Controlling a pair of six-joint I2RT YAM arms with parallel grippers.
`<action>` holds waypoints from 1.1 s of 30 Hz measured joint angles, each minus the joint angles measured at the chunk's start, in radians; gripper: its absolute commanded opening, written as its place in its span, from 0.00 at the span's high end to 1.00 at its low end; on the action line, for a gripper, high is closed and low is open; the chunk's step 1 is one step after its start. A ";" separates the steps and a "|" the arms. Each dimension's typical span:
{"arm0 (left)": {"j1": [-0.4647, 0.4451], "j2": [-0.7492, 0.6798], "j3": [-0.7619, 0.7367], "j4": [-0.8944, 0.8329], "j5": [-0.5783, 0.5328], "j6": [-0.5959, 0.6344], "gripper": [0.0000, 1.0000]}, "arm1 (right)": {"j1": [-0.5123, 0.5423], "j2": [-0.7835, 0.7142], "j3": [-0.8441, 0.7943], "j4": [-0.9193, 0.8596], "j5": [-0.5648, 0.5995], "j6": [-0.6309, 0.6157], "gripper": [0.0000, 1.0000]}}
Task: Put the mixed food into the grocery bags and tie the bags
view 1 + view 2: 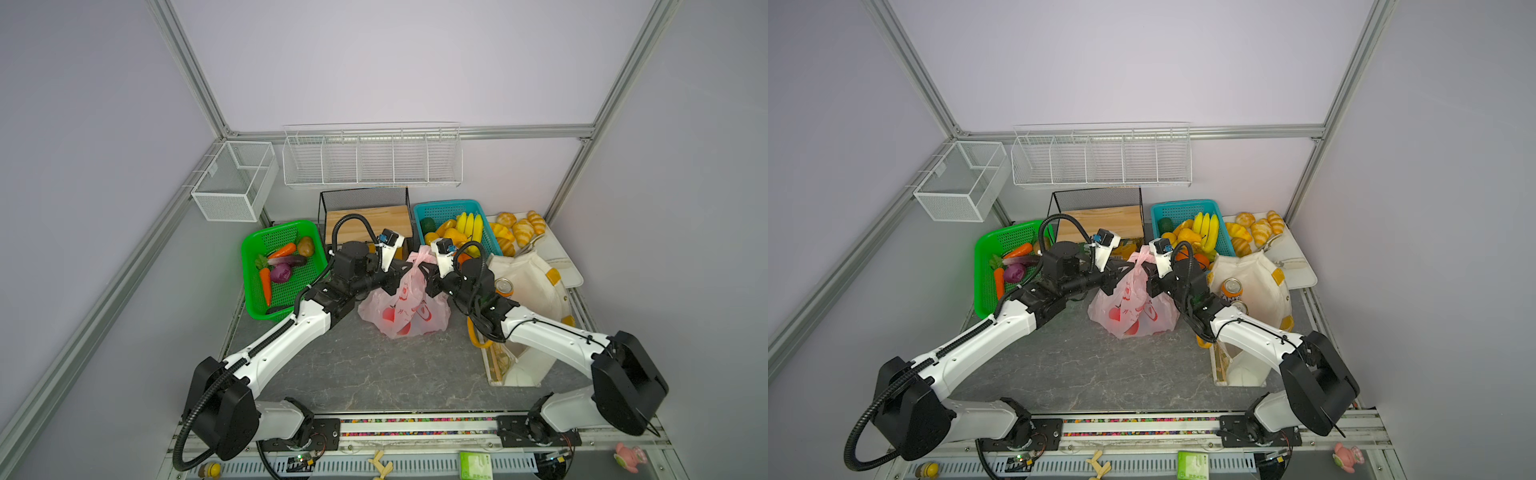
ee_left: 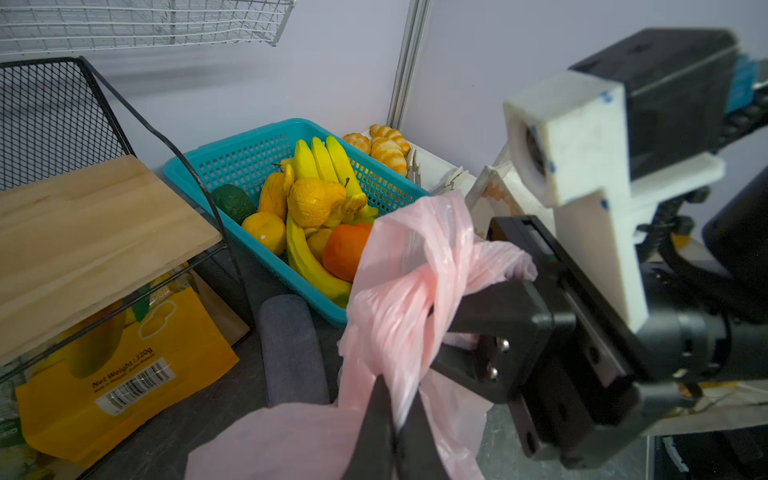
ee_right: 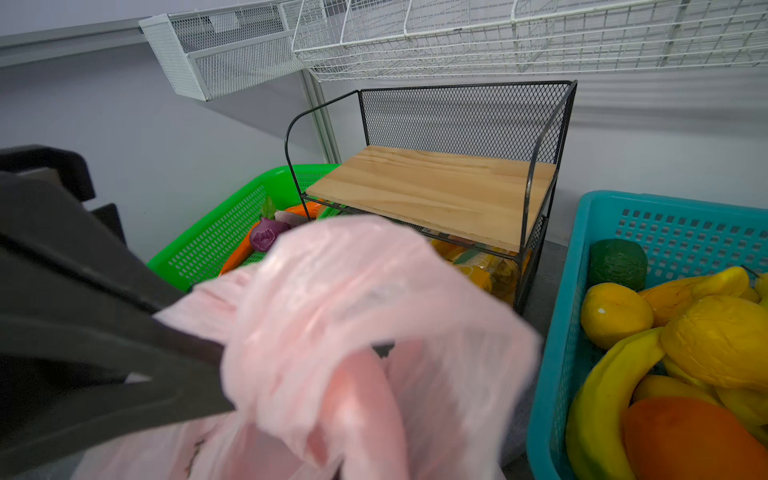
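This is a robotics lab test cell got up as a grocery corner. Aluminium frame posts and blank lilac panels box in a marble-print tabletop, with two robot arms bolted to a rail along the near edge. On the far wall hangs a white wire rack; below it are a green basket of toy vegetables on the left and a teal basket of toy fruit on the right.

Left arm and right arm: white link shells, black joint housings; black corrugated conduit at 7 o'clock in a top view; white camera mount, blue-dotted corners; black right hand, two silver screws.
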 measured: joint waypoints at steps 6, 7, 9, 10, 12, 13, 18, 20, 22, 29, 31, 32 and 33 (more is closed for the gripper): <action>-0.077 -0.004 -0.051 0.067 -0.061 -0.135 1.00 | 0.000 0.020 0.000 0.013 0.006 0.018 0.94; -0.091 -0.005 -0.056 0.077 -0.074 -0.155 1.00 | -0.001 0.021 0.000 0.013 0.002 0.017 0.94; -0.114 -0.012 -0.071 0.092 -0.098 -0.194 1.00 | -0.011 0.021 0.000 0.013 -0.027 0.014 0.94; -0.124 -0.019 -0.080 0.101 -0.110 -0.212 1.00 | -0.020 0.021 0.000 0.013 -0.053 0.012 0.93; -0.145 -0.034 -0.106 0.130 -0.135 -0.246 1.00 | -0.045 0.018 0.000 0.013 -0.113 0.002 0.94; -0.156 -0.039 -0.118 0.144 -0.144 -0.262 1.00 | -0.059 0.015 -0.001 0.011 -0.151 -0.003 0.94; -0.214 -0.046 -0.165 0.220 -0.187 -0.328 1.00 | -0.120 -0.016 -0.011 0.000 -0.324 -0.031 0.93; -0.238 -0.046 -0.175 0.248 -0.197 -0.341 0.98 | -0.143 -0.027 -0.013 -0.011 -0.393 -0.044 0.93; -0.257 -0.046 -0.184 0.280 -0.205 -0.352 0.92 | -0.158 -0.036 -0.013 -0.024 -0.453 -0.065 0.93; -0.269 -0.050 -0.226 0.336 -0.216 -0.329 0.57 | -0.167 -0.049 -0.034 -0.045 -0.566 -0.112 0.93; -0.265 -0.071 -0.233 0.309 -0.216 -0.294 0.52 | -0.169 -0.055 -0.047 -0.047 -0.579 -0.123 0.93; -0.261 -0.084 -0.236 0.295 -0.216 -0.283 0.50 | -0.172 -0.058 -0.052 -0.047 -0.584 -0.128 0.93; -0.254 -0.104 -0.238 0.275 -0.216 -0.267 0.47 | -0.174 -0.061 -0.056 -0.047 -0.591 -0.133 0.93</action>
